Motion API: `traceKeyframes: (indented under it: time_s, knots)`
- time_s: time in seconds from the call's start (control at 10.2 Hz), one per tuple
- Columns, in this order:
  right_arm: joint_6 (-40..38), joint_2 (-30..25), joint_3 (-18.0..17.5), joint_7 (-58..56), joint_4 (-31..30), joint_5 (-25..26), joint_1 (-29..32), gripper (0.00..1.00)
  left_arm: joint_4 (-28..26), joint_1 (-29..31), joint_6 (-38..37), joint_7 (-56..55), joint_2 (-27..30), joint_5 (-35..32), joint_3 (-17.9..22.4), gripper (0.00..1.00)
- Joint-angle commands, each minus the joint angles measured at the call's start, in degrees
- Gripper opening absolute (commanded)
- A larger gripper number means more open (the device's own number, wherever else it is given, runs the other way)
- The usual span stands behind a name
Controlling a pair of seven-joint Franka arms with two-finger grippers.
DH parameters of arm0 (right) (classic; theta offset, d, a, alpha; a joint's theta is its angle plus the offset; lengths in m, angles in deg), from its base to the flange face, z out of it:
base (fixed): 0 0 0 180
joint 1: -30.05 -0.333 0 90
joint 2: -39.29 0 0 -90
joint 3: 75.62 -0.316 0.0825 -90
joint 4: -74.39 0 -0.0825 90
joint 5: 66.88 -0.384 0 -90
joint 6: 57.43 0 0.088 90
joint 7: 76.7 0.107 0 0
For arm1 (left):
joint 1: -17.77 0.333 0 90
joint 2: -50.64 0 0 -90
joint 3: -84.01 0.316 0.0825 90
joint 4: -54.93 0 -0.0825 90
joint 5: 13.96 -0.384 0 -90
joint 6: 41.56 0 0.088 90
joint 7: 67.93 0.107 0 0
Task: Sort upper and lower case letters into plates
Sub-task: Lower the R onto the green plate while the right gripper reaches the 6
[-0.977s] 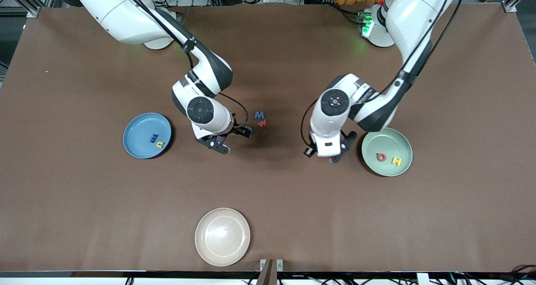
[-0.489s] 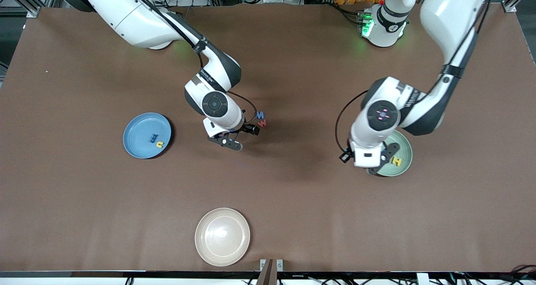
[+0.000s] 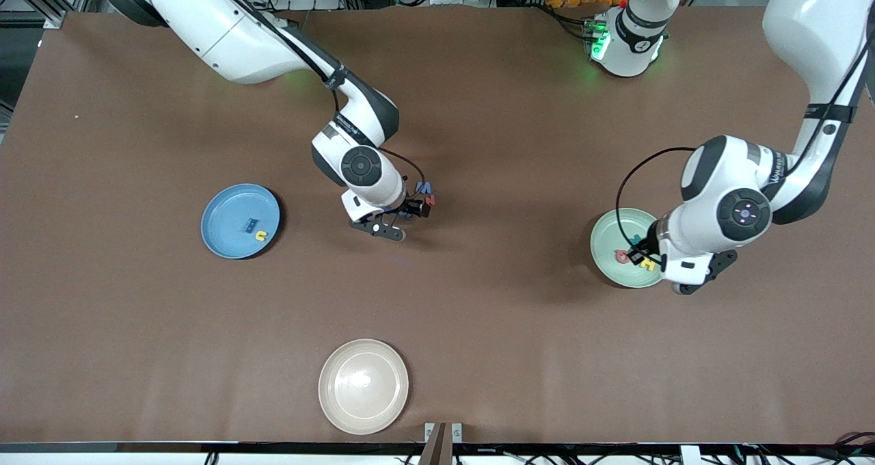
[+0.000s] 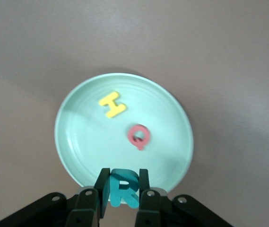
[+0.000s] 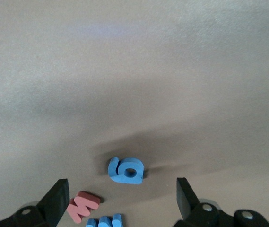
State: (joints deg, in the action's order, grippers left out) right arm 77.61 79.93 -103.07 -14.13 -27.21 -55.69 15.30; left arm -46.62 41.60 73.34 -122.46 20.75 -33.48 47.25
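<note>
My left gripper (image 3: pixel 697 275) is shut on a teal letter R (image 4: pixel 125 187) and holds it in the air over the rim of the pale mint green plate (image 3: pixel 607 236). In the left wrist view that plate (image 4: pixel 82 142) holds a yellow H (image 4: pixel 112 104) and a red Q (image 4: pixel 139 136). My right gripper (image 3: pixel 386 230) is open and low over three loose letters on the table: a blue lower case letter (image 5: pixel 126 170), a red one (image 5: pixel 83 206) and a blue one (image 5: pixel 105 221). The light blue plate (image 3: pixel 222 212) holds a small blue letter (image 3: pixel 251 225) and a yellow one (image 3: pixel 260 235).
A cream-white glossy plate (image 3: pixel 363 386) sits near the table edge closest to the front camera. The brown table top (image 3: pixel 506 328) is bare between the plates except for the loose letters.
My left arm has swung toward its own end of the table, carrying the teal R from beside the mint plate to over its rim. My right gripper has moved closer to the loose letters.
</note>
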Motion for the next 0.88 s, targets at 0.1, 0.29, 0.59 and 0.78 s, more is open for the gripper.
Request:
traceKeyframes:
  time_s: [0.1, 0.29, 0.59, 0.78]
  knots:
    - [5.0, 0.2, 0.3, 0.7, -3.1, 2.4, -0.8, 1.0, -1.3, 1.7, -0.5, 1.5, -0.9, -0.3, -0.9, 0.0]
    - [5.2, 0.3, 0.8, 0.5, -3.2, 2.4, -0.4, 1.0, -0.9, 2.6, -0.5, 1.6, -1.8, -0.4, -0.9, 0.11]
    - [6.3, 1.4, 1.1, 0.6, -3.1, 2.5, -0.4, 1.0, -0.8, 2.6, -0.5, 1.4, -1.8, -0.4, -0.9, 0.77]
    - [6.0, 1.4, 1.5, 1.2, -3.3, 2.5, -0.9, 1.0, -0.8, 2.3, -0.5, 0.9, -1.7, -0.3, -0.9, 1.0]
